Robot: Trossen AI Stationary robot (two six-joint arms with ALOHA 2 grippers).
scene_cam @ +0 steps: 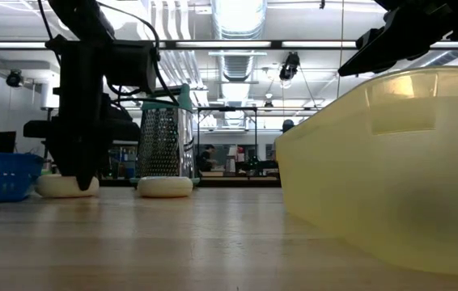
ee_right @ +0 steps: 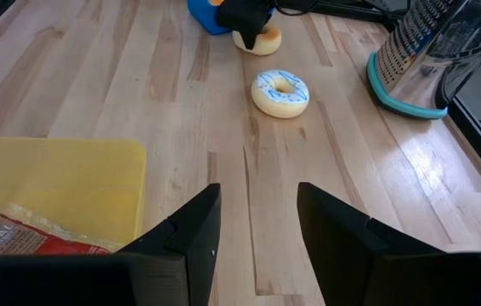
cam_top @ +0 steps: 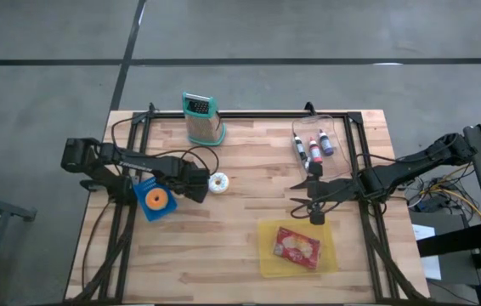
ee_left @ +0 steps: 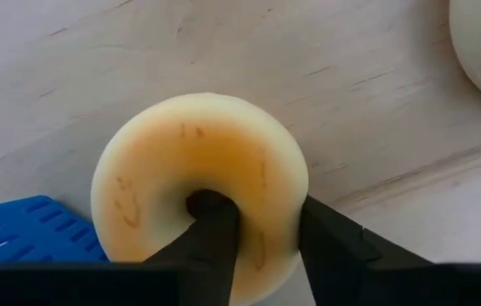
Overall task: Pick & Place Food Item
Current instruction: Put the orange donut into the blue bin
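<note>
Left gripper [ee_left: 257, 242] pinches a plain doughnut [ee_left: 198, 183]'s ring, one finger in its hole, beside the blue basket [ee_left: 28, 234]; right gripper [ee_right: 257, 229] hovers part-open near the yellow tray [ee_right: 62, 183].

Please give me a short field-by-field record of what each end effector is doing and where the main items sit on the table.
left end effector: one finger in the hole of the plain donut, the other outside its ring, closing on it beside the blue basket
right end effector: open, empty, hovering above the table
frosted donut: flat on the table, untouched
grater: upright at the far edge
yellow tray: holds a red packet
</note>
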